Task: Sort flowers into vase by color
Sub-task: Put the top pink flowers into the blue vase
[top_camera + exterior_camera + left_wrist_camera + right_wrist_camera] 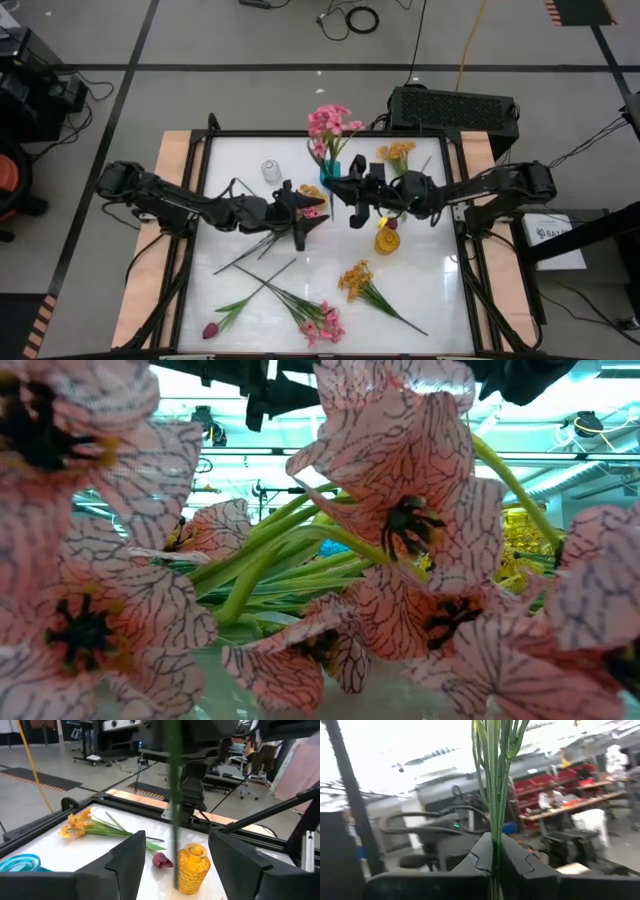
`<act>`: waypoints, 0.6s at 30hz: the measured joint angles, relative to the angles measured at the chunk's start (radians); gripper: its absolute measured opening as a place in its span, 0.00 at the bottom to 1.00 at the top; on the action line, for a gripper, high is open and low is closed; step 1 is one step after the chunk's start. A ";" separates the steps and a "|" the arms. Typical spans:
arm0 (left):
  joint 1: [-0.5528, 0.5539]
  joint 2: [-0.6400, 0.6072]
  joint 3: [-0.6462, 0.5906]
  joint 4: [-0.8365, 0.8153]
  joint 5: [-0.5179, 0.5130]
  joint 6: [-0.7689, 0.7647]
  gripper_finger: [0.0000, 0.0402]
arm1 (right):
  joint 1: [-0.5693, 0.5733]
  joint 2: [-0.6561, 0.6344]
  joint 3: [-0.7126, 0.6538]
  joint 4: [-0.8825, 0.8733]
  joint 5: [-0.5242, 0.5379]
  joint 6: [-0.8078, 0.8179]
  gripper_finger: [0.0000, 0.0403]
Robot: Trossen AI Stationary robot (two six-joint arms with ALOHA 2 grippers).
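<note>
While pink blooms (400, 520) fill the low view, the right gripper (496, 852) pinches stems (495, 780).

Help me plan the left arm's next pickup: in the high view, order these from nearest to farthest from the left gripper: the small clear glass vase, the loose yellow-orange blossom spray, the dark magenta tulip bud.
From the left gripper, mid-table:
1. Small clear glass vase, just behind it, toward the table's far edge.
2. Loose yellow-orange blossom spray, toward the near edge, on the right arm's side.
3. Dark magenta tulip bud, at the near edge on the left.
</note>
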 joint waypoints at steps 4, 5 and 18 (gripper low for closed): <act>0.020 0.004 0.000 -0.002 0.005 0.002 0.56 | 0.001 0.029 0.000 0.048 -0.009 0.014 0.01; 0.022 0.004 0.000 -0.002 0.009 0.003 0.56 | 0.000 0.030 0.000 0.044 -0.008 0.014 0.01; 0.026 0.004 0.000 -0.004 0.144 0.131 0.56 | 0.000 0.030 0.000 0.022 -0.008 -0.008 0.01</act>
